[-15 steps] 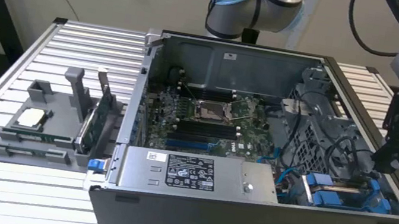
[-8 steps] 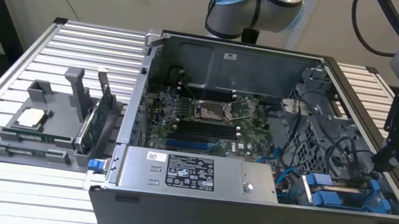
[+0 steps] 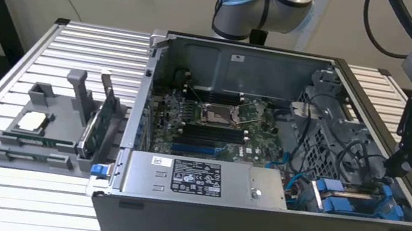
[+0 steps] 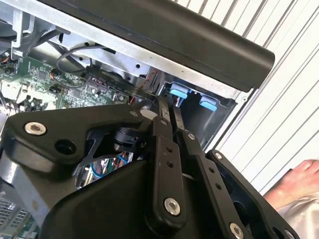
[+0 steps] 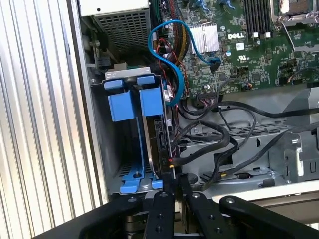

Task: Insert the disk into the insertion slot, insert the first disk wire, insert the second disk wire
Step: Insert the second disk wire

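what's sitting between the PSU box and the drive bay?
In the exterior view, a looped blue cable hangs in the gap between the power supply and the insertion slot.

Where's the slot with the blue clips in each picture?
Exterior view: the insertion slot sits in the case's near corner, on the exterior view's right, beside the power-supply box.
Second wrist view: its blue clips peek out under the case's black edge.
First wrist view: the slot stands between the case wall and the black cables.
Shared landmark: the green circuit board.
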Controlling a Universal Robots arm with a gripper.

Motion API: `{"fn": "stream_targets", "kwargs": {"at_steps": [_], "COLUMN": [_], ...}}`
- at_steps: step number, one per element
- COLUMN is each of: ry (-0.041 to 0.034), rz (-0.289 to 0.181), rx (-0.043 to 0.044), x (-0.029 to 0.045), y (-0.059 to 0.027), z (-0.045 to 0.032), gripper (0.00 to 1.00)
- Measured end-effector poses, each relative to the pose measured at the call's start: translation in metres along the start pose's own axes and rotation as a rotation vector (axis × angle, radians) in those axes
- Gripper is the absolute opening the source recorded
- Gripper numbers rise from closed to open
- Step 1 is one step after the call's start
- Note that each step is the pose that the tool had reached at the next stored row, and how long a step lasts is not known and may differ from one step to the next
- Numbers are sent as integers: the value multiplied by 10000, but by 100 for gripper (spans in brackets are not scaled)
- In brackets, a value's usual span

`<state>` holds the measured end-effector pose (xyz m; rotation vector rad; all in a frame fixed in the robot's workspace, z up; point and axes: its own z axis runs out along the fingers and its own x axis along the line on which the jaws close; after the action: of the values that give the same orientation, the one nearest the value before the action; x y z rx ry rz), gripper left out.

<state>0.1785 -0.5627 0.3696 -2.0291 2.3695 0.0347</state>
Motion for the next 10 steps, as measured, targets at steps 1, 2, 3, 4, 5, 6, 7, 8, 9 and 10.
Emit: {"fn": "stream_targets", "kwargs": {"at_steps": [1,2,3,4,5,6,7,8,9,10], "ry": [-2,-2,-1,0,-2,-3,-3,-1,-2,-2], "rz": [0,0,-1,-1,0,1,0,-1,0,-1], "rx": [0,0,0,0,0,0,0,0,0,0], "x": [-1,-2,-4,-8,-14,-22,-33,-44,-58,-74], "y": [0,1,2,4,8,15,24,39,58,77], "z": [1,1,-5,-16,-29,-44,-58,-72,-81,-86], "gripper": [16,16,16,16,16,16,16,16,16,16]}}
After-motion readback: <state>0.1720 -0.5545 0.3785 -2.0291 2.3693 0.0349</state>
